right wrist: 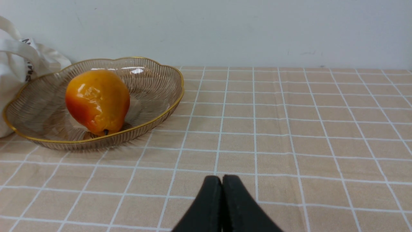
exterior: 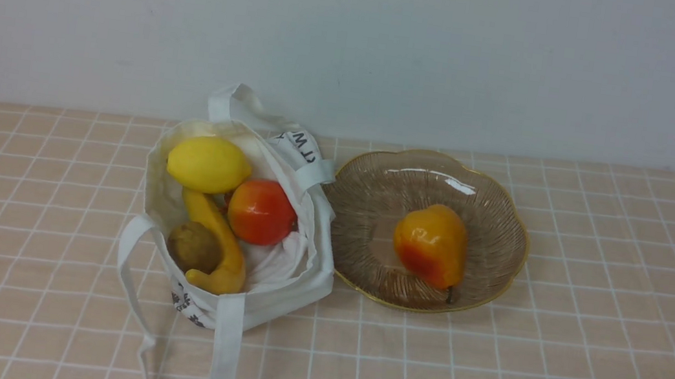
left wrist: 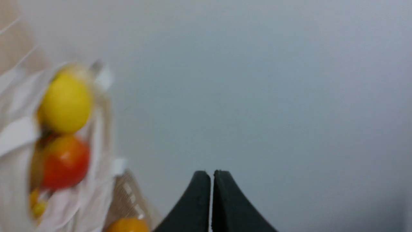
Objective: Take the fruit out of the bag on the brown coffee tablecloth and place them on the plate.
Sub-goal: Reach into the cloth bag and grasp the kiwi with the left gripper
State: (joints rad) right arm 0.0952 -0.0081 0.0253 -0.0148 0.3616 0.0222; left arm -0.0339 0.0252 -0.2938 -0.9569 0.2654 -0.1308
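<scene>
On the robot's side of the cloth, the left gripper and right gripper are both pinched shut and empty, so the left one should open wide before dipping into the bag, whose banana, red fruit and lemon lie just beside the plate.

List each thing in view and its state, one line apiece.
bag, open, four fruits inside
lemon, in bag
red-orange fruit, in bag
banana, in bag
kiwi, in bag
pear, lying in plate
plate, holds only the pear
left gripper, shut, empty
right gripper, shut, empty
</scene>
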